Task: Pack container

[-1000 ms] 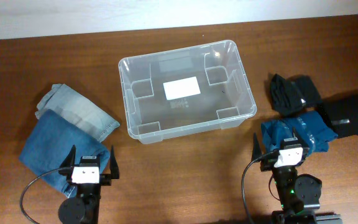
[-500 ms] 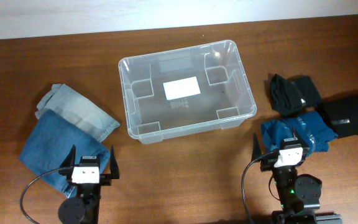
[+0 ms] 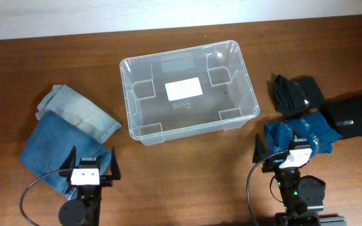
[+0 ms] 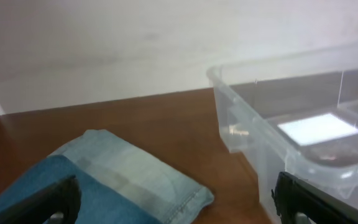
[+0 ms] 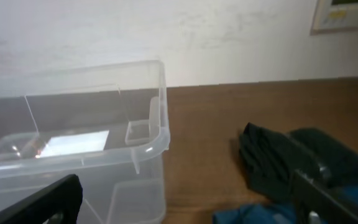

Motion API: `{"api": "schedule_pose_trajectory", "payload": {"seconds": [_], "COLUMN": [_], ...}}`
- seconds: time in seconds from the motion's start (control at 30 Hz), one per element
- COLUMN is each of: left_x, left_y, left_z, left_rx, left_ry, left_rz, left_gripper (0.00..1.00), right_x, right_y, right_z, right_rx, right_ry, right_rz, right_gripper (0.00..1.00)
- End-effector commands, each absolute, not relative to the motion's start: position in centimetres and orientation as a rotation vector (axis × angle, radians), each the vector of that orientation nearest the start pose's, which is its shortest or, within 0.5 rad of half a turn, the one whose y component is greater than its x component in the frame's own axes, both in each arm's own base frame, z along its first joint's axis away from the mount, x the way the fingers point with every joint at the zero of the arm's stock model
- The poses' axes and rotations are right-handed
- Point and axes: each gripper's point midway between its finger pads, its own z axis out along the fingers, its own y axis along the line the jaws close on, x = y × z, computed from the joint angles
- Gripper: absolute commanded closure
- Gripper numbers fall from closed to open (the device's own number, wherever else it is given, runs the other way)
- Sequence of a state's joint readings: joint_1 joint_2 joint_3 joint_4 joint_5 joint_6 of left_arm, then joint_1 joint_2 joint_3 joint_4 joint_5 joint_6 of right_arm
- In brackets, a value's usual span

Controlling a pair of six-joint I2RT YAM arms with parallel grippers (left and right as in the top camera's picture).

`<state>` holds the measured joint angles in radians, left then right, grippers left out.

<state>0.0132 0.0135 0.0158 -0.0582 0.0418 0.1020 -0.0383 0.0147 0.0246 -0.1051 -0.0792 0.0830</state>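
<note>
left tool [image 3: 93, 158] spread, level, right tool [image 3: 287, 149] alike

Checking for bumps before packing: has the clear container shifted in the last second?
No. The container keeps the same gap to the back edge of the table.

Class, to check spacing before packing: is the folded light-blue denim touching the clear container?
Apart. The overhead view shows a strip of bare table between the light-blue denim and the container.

a brown wooden table [image 3: 43, 63] stands against a plain white wall [image 4: 135, 37].
</note>
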Motion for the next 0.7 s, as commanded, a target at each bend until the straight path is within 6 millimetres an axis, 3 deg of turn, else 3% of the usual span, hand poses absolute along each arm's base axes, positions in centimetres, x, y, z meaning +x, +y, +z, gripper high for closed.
{"api": "schedule_pose_trajectory", "payload": {"seconds": [0.0, 0.17, 0.33, 0.67], "left_x": [24.5, 24.0, 24.8, 28.5], "left_y": [-0.3, 0.1, 1.1, 0.1], "left_z": [18.0, 22.0, 25.0, 25.1], "left_rx": [0.025, 0.006, -0.037, 0.01], "left_ry": [1.586, 1.565, 1.651, 2.007], "left_rz": [-0.008, 0.011, 0.059, 0.002], "left_gripper": [0.01, 0.01, 0.01, 0.01], "right_x": [23.9, 22.4, 22.2, 24.5], "right_y": [0.3, -1.7, -1.8, -1.9], "right_z": [17.3, 19.0, 20.5, 21.9], "right_rx": [0.106, 0.258, 0.299, 0.286], "right_ry": [1.677, 1.799, 1.987, 2.429], "right_rz": [0.139, 0.073, 0.063, -0.008], "right_gripper": [0.02, 0.02, 0.02, 0.02]}}
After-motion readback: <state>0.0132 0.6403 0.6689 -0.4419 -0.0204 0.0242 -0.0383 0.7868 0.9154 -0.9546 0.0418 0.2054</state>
